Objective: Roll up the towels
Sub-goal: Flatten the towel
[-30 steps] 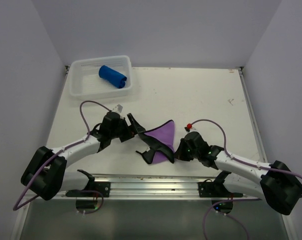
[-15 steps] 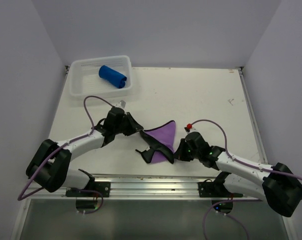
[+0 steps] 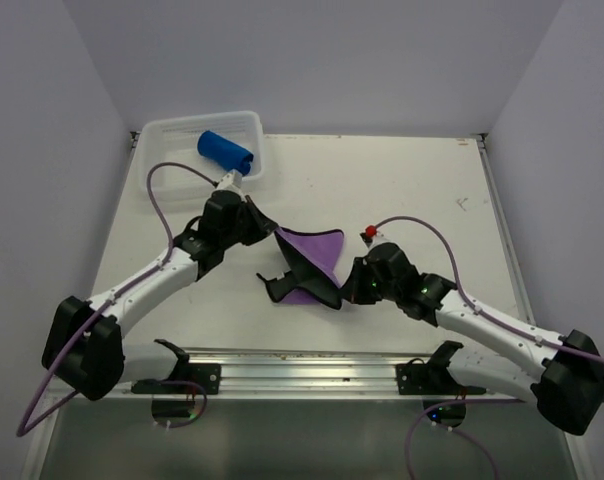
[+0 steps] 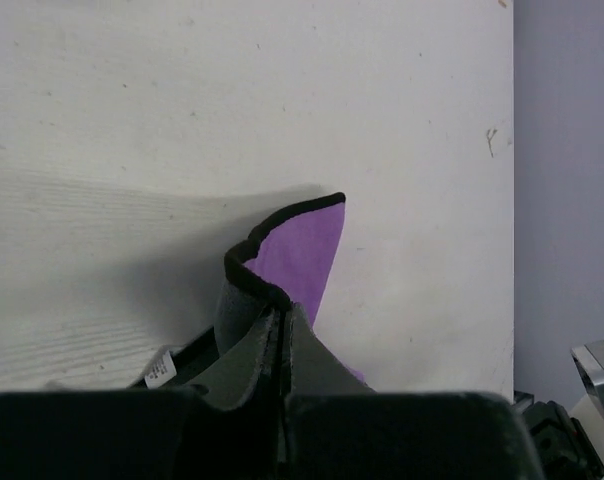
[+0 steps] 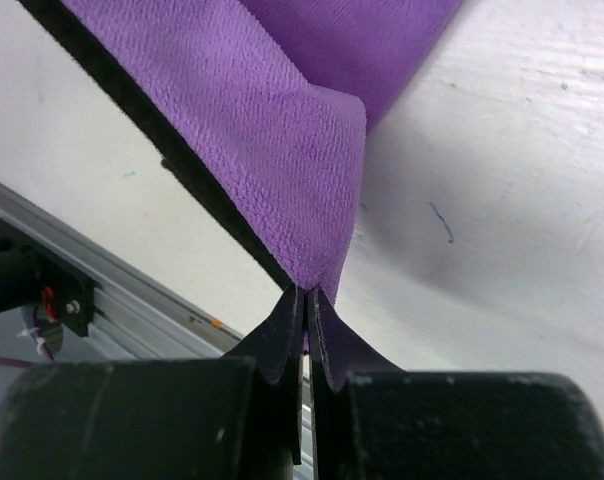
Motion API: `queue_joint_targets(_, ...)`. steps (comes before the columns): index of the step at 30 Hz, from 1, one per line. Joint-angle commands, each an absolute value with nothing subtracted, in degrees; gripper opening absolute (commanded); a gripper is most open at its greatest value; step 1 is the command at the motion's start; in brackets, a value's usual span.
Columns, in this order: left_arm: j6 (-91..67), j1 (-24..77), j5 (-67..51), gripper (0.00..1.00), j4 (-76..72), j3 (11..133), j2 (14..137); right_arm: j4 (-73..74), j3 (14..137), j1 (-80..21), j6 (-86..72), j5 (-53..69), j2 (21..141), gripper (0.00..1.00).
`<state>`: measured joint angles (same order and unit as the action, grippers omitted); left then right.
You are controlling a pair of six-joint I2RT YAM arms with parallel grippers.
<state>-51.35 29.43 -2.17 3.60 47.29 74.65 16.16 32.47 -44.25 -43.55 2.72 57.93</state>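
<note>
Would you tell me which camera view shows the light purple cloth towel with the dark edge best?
The top external view: it shows the whole light purple towel, held between the left gripper and right gripper. The left wrist view shows only one pinched, dark-edged corner; the right wrist view only a close-up fold.

White basket (image 3: 167,168) — far-left corner of the white table (image 3: 412,190).
</note>
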Motion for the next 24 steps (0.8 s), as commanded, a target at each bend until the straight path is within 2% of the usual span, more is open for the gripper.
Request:
queue_joint_targets(1,-47.82,25.42,2.81,0.0,8.61,50.1,68.65,18.89,38.49,-46.48,-41.4,3.34,59.15,0.0)
queue_joint_targets(8,-42.99,20.3,10.1,0.0,15.72,55.71,57.41,19.6,50.61,-55.97,-41.48,1.5,68.19,0.0)
queue_joint_targets(13,-40.08,20.04,13.45,0.0,20.3,63.08,55.98,18.81,60.72,-61.96,-44.46,0.88,74.88,0.0)
queue_joint_targets(19,-37.62,20.04,10.37,0.0,21.71,69.25,62.12,17.84,59.51,-62.58,-50.27,-3.42,71.47,0.0)
queue_joint_targets(24,-36.65,20.13,2.75,0.0,17.25,67.59,68.98,19.34,52.5,-62.49,-56.24,-9.22,66.37,0.0)
